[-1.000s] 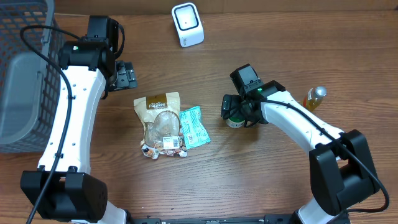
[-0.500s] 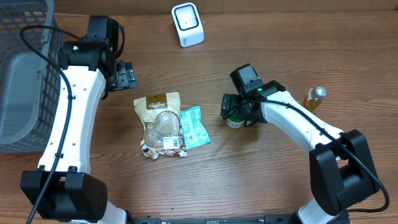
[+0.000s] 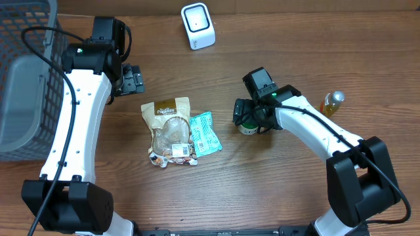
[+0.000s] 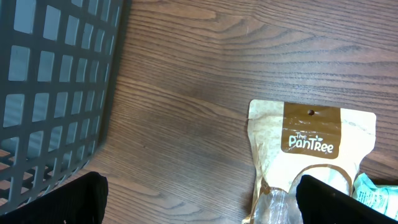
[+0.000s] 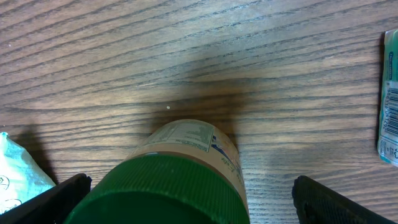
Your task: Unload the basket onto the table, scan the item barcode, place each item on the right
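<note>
A jar with a green lid [image 3: 248, 128] stands upright on the wooden table right of centre. My right gripper [image 3: 251, 117] is lowered over it, open, one finger on each side and clear of the jar's wall. In the right wrist view the green lid [image 5: 168, 186] fills the lower middle between the wide black fingertips [image 5: 336, 199]. My left gripper [image 3: 134, 79] hangs open and empty at the back left, its fingertips [image 4: 68, 199] spread above bare wood. The white barcode scanner [image 3: 197, 26] stands at the back centre.
A tan snack pouch [image 3: 170, 128] [image 4: 311, 143] and a teal packet [image 3: 205, 132] lie side by side at table centre. A silver-capped bottle [image 3: 331, 103] stands at the right. A dark mesh basket [image 3: 20, 78] [image 4: 56, 93] fills the left edge.
</note>
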Robot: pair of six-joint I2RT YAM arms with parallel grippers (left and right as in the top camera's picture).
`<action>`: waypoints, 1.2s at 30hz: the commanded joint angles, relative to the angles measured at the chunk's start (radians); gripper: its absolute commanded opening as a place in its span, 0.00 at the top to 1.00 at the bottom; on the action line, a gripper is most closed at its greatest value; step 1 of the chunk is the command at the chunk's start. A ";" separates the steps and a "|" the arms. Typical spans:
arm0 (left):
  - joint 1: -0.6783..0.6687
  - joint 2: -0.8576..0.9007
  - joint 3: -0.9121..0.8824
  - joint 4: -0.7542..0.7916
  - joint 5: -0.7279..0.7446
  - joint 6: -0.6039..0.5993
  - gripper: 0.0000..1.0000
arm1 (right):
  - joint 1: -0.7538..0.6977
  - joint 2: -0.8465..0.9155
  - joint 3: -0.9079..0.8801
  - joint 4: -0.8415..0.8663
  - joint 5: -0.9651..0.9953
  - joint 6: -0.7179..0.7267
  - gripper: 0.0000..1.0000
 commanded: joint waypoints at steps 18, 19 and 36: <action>0.005 0.004 0.014 0.001 -0.013 0.007 0.00 | 0.002 0.003 -0.007 0.014 0.010 0.004 0.00; 0.005 0.004 0.014 0.001 -0.013 0.007 0.00 | 0.002 0.003 -0.007 0.014 0.009 0.004 0.00; 0.005 0.004 0.014 0.001 -0.013 0.007 0.00 | 0.002 0.003 -0.007 0.020 0.009 0.004 0.00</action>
